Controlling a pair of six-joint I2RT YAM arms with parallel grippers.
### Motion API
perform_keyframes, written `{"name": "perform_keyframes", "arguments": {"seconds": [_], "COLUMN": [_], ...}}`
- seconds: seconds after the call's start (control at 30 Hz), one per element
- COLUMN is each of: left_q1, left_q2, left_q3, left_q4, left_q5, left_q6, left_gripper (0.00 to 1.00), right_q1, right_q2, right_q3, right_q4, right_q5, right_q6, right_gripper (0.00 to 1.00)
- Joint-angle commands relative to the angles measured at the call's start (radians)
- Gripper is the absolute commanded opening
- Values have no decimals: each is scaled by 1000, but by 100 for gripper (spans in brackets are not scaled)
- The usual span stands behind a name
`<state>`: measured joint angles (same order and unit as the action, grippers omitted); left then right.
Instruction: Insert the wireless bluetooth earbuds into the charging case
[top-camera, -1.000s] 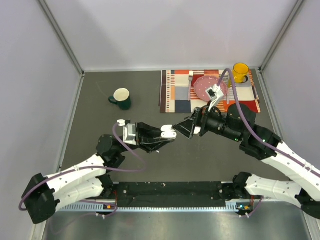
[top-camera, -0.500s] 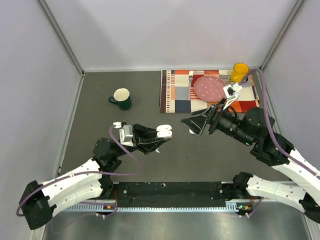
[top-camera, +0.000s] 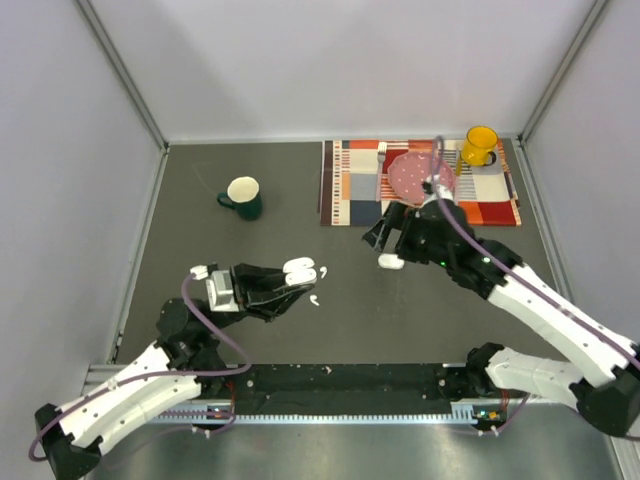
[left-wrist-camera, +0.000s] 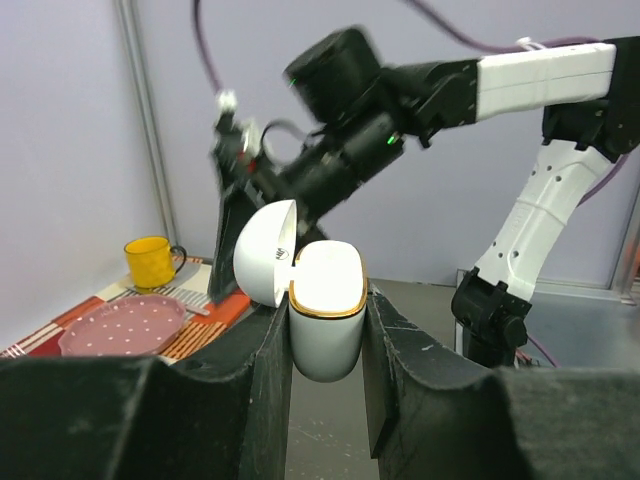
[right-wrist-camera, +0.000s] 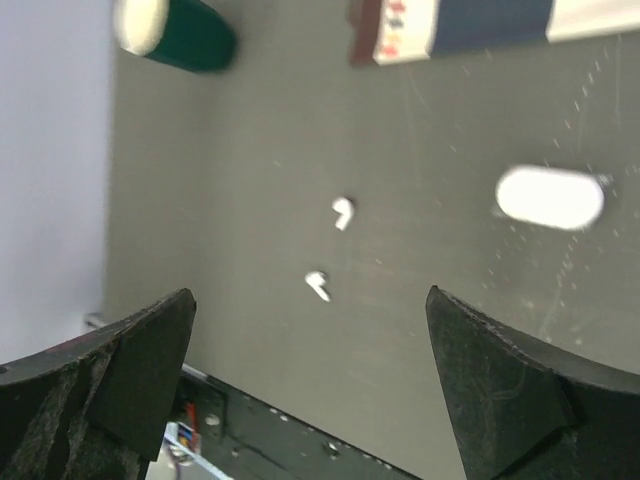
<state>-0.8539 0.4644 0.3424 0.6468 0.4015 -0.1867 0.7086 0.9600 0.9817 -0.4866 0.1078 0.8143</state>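
Left claw (left-wrist-camera: 325, 345) is pinched narrow on the case (left-wrist-camera: 326, 322), gripping its two flat sides low down. The lid (left-wrist-camera: 264, 252) is hinged back and the mouth faces up. The rim hides the wells, so I cannot tell whether anything sits inside. The case is held high above the table (top-camera: 200, 240), left of centre.

Two earbuds are seen, both loose on the table. In the top view the far earbud (right-wrist-camera: 343, 212) lies at 3 o'clock of the case and the near earbud (right-wrist-camera: 318, 285) at 5 o'clock, both just beside it. A white oval (right-wrist-camera: 550, 195) lies further out at 3 o'clock.

Right claw (right-wrist-camera: 308, 335) is spread wide and empty, hanging over the two, looking down.

Handling, my guess: featherweight, hard glossy plastic, slick. They will likely skid or flick away under a blunt pinch. Best taken across the bulb end, leaving the stem free to lead into the well. The pads are broad against such a small piece, so close slowly.
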Motion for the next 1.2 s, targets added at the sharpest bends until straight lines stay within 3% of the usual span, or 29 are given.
{"name": "perform_keyframes", "arguments": {"seconds": [0.0,0.07,0.23,0.47,0.83,1.17], "left_q1": [-4,-5,-2,13,58,170], "left_q2": [-81,-112,-148,-150,-236,-208], "left_q3": [1,9,10,43,33,29], "left_q4": [-110,-168,-245,-329,-415,-418], "left_q5": [-50,-61,-81,-84,-150,-13], "left_q6": [49,61,79,104,110,56], "left_gripper": [0,0,0,0,0,0], "right_q1": [12,44,92,109,137,184], "right_q2": [149,224,403,464,632,787], "right_q3": [57,80,158,172,307,368], "right_q4": [-76,-102,-116,-119,-90,-95], "right_q5": [47,125,158,197,147,133], "right_q6": [26,34,46,196,170,180], "right_gripper": [99,99,99,99,99,93]}}
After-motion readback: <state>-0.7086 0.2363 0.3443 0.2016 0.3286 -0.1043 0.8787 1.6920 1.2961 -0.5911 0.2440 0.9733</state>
